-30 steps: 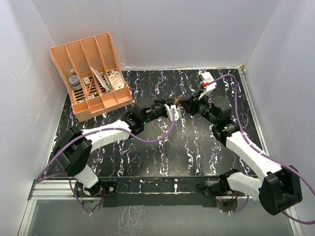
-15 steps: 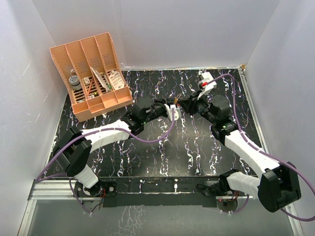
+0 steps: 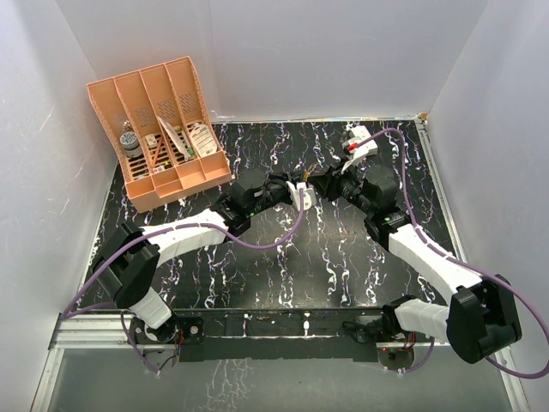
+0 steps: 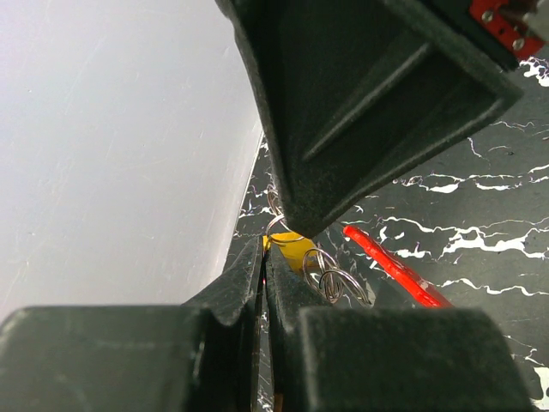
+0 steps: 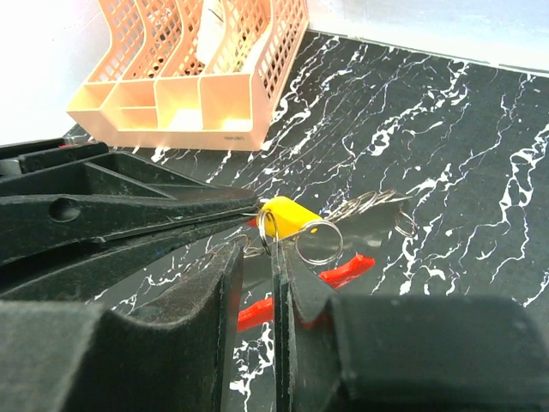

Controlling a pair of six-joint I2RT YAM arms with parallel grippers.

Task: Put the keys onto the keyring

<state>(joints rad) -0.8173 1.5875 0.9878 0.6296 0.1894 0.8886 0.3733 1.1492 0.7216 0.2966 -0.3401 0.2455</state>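
Observation:
Both grippers meet above the table's middle back. My left gripper (image 3: 301, 183) (image 4: 263, 245) is shut, and its tips pinch the yellow-headed key (image 4: 292, 249) (image 5: 287, 216), which carries thin wire rings (image 4: 332, 279). My right gripper (image 3: 316, 181) (image 5: 257, 244) faces it with a narrow gap between the jaws. One wire ring stands in that gap at the tips. The red keyring (image 4: 390, 266) (image 5: 345, 269) lies just beyond and below the tips. More silvery keys (image 5: 382, 210) with rings hang behind the yellow head.
An orange mesh organiser (image 3: 163, 129) (image 5: 197, 77) stands at the back left. A small white mount with a red part (image 3: 362, 140) sits on my right wrist. White walls close in three sides, and purple cables trail from both arms.
The right arm has edged slightly left toward the left gripper, and its jaws have narrowed a little. The left arm holds still.

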